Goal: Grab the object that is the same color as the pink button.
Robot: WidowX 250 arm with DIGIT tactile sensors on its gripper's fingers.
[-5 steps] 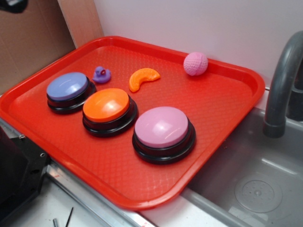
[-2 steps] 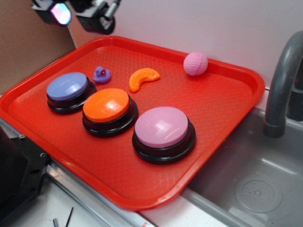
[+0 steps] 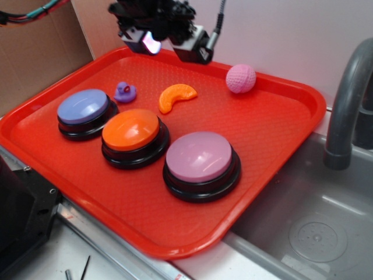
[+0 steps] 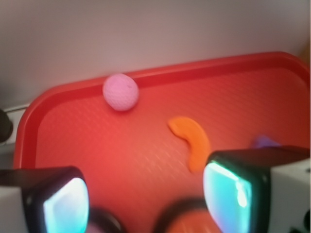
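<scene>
A small pink dimpled ball [image 3: 240, 78] [image 4: 120, 91] rests at the far edge of the red tray [image 3: 274, 134]. The pink button [image 3: 200, 164], pale mauve dome on a black base, stands near the tray's front. My gripper [image 3: 169, 42] [image 4: 146, 199] hangs high over the tray's back left, open, nothing between its fingers. It is left of the ball and well apart from it. In the wrist view the ball lies ahead and a little left of the glowing pads [image 4: 65, 204].
An orange button [image 3: 134, 136] and a blue-purple button [image 3: 85, 112] stand left of the pink one. A purple duck [image 3: 124, 91] and an orange crescent slice [image 3: 176, 96] [image 4: 192, 141] lie behind them. A grey sink [image 3: 309, 233] and faucet [image 3: 348, 105] are at the right.
The gripper has come in from the upper left corner and moved right, now over the tray's back edge. Nothing on the tray has moved.
</scene>
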